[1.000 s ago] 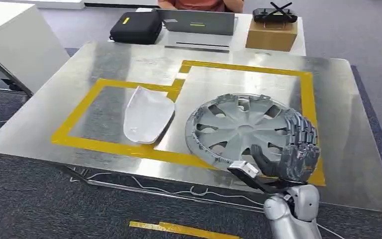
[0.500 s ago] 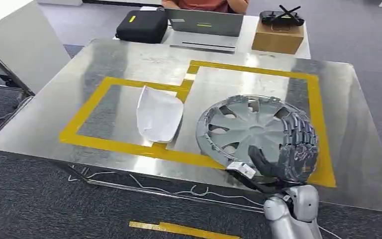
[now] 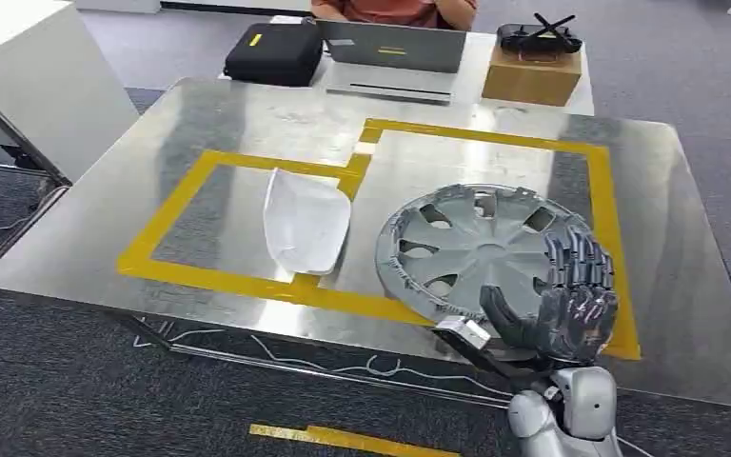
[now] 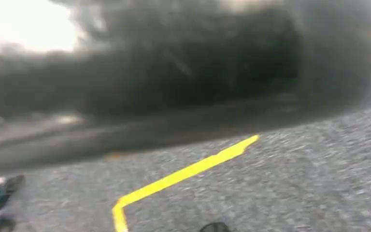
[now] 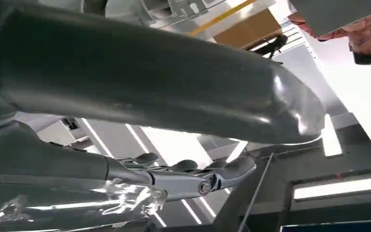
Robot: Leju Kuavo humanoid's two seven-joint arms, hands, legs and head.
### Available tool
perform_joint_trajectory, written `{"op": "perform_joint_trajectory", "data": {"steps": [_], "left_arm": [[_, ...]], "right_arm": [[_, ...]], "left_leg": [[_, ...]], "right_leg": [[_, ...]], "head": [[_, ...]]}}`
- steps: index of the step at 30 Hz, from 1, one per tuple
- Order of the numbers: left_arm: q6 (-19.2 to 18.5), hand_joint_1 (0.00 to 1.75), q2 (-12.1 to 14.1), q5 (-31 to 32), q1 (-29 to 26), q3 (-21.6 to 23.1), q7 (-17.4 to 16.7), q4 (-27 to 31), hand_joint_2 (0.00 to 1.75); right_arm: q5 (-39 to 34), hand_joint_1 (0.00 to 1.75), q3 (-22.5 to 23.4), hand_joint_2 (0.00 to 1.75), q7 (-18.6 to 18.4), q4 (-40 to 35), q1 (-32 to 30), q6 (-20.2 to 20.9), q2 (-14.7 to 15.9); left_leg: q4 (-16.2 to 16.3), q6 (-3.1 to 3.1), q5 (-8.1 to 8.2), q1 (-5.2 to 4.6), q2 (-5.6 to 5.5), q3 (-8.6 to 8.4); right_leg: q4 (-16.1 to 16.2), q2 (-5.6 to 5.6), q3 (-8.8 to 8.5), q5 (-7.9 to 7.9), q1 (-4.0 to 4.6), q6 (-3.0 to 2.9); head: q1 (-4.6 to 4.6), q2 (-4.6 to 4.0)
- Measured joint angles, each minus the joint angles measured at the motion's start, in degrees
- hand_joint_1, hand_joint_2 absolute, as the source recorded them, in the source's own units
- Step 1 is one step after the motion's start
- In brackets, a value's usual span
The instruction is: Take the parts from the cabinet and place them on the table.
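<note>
The right robot hand was spread, holding nothing, just over the near edge of the wheel cover lying on the tabletop. The left wrist view showed carpet with yellow tape.

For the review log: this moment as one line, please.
hubcap flat on table | right hand open at its near edge | white part alongside

Steel table bears a hubcap beside a white cover.
</note>
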State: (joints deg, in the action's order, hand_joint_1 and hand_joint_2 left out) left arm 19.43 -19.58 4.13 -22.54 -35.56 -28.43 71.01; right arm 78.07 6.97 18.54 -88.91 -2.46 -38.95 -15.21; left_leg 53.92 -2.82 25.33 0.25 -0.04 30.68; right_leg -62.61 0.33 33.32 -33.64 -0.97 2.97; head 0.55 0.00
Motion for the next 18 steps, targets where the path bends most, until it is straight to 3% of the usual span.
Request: {"op": "perform_joint_trajectory", "data": {"steps": [2, 3, 4, 6, 7, 8, 9, 11, 12, 13, 14, 15, 18], "left_arm": [[0.1, 0.0, 0.0, 0.0, -0.4, 0.9, -0.3, 0.3, 0.0], [0.1, 0.0, 0.0, 0.0, -0.5, 1.2, -0.4, 0.4, 0.0], [0.1, 0.0, 0.0, 0.0, -0.6, 1.4, -0.4, 0.5, 0.0], [0.1, 0.0, 0.0, 0.0, -0.9, 2.0, -0.4, 0.7, 0.0], [0.1, 0.0, 0.0, 0.0, -1.0, 2.3, -0.4, 0.8, 0.0], [0.2, 0.0, 0.0, 0.0, -1.1, 2.3, -0.4, 1.1, 0.0], [0.3, 0.0, 0.1, -0.1, -1.2, 2.5, -0.4, 1.4, 0.0], [1.2, 0.0, 0.0, -0.6, -1.6, 2.8, -0.6, 1.7, 0.0], [1.6, 0.0, 0.0, -0.9, -2.0, 3.2, -0.8, 1.8, 0.0], [1.8, 0.0, 0.0, -1.1, -2.2, 3.5, -1.0, 2.0, 0.0], [2.0, 0.0, 0.0, -1.2, -2.4, 3.8, -1.2, 2.1, 0.0], [2.2, 0.0, 0.0, -1.2, -2.5, 4.0, -1.3, 2.2, 0.0], [2.7, 0.0, 0.0, -1.6, -2.9, 5.0, -1.8, 3.0, 0.0]], "right_arm": [[0.1, 0.0, 0.0, 0.0, -0.1, 0.0, -0.8, 0.0, 0.2], [0.1, 0.0, 0.0, 0.0, -0.1, 0.0, -1.1, 0.0, 0.2], [0.1, 0.0, 0.0, 0.0, -0.1, 0.0, -1.2, 0.0, 0.3], [0.1, 0.0, 0.0, 0.0, -0.1, -0.1, -1.2, 0.0, 0.3], [0.1, 0.0, -0.1, 0.0, -0.1, -0.2, -1.1, 0.0, 0.3], [0.1, 0.0, -0.1, 0.0, -0.1, -0.2, -1.2, 0.0, 0.3], [0.1, 0.0, -0.2, 0.0, -0.5, -0.5, -1.2, 0.0, 0.4], [0.1, 0.0, -0.3, 0.0, -1.8, -0.5, -1.4, 0.0, 0.4], [0.0, 0.0, -0.4, 0.0, -2.5, -0.6, -1.5, 0.0, 0.4], [0.0, 0.0, -0.4, 0.0, -3.1, -0.7, -1.5, 0.0, 0.5], [0.0, 0.0, -0.5, 0.0, -3.3, -0.8, -1.6, 0.0, 0.5], [-0.1, 0.0, -0.5, 0.0, -3.7, -1.0, -1.7, 0.0, 0.5], [-0.1, 0.0, -0.5, 0.0, -4.6, -1.4, -2.0, 0.0, 0.7]], "left_leg": [[0.1, 0.21, -0.12, -0.06, 0.09, 0.31], [0.1, 0.43, -0.26, -0.05, 0.08, 0.46], [0.2, 0.71, -0.39, 0.02, 0.08, 0.61], [1.0, 1.5, -0.32, 0.34, 0.06, 1.02], [1.9, 2.09, -0.05, 0.48, 0.05, 1.41], [2.5, 2.81, 0.16, 0.05, -0.05, 1.89], [3.0, 2.92, 0.04, 0.15, -0.16, 2.18], [2.9, 3.5, -0.49, 0.58, -0.2, 2.37], [3.0, 3.93, -0.68, 0.76, -0.21, 2.7], [3.7, 4.13, 0.63, 0.89, -0.16, 3.17], [4.6, 4.13, 1.9, 0.9, -0.07, 3.53], [6.8, 4.14, 4.22, 0.88, -0.09, 4.43], [19.9, 3.9, 11.75, 0.82, -0.09, 8.54]], "right_leg": [[-8.9, 0.0, 3.75, -3.72, -0.24, 0.25], [-10.3, 0.0, 4.3, -3.77, -0.37, 0.37], [-8.6, -0.03, 3.2, -2.19, -0.66, 0.54], [1.5, -0.22, -2.28, 2.77, -1.37, 1.03], [6.4, -0.25, -4.84, 3.31, -1.82, 1.72], [6.2, 0.36, -4.51, 2.91, -1.13, 1.27], [5.9, 0.45, -4.21, 3.21, -1.09, 0.25], [5.4, 0.49, -4.04, 3.48, -0.72, -0.58], [5.3, 0.4, -2.98, 3.93, -0.73, -1.23], [5.3, 0.28, -3.32, 4.36, -0.79, -1.92], [5.3, 0.27, -3.0, 4.5, -0.75, -2.12], [5.3, 0.22, -2.62, 4.84, -0.65, -2.37], [5.2, -0.05, -0.81, 6.07, -0.08, -2.76]], "head": [[-0.05, 0.0], [-0.07, 0.0], [-0.09, 0.0], [-0.05, 0.0], [-0.09, 0.0], [-0.07, 0.0], [0.09, 0.0], [-0.02, 0.0], [0.06, 0.0], [0.15, 0.0], [0.24, 0.0], [0.22, 0.0], [0.24, 0.0]]}}
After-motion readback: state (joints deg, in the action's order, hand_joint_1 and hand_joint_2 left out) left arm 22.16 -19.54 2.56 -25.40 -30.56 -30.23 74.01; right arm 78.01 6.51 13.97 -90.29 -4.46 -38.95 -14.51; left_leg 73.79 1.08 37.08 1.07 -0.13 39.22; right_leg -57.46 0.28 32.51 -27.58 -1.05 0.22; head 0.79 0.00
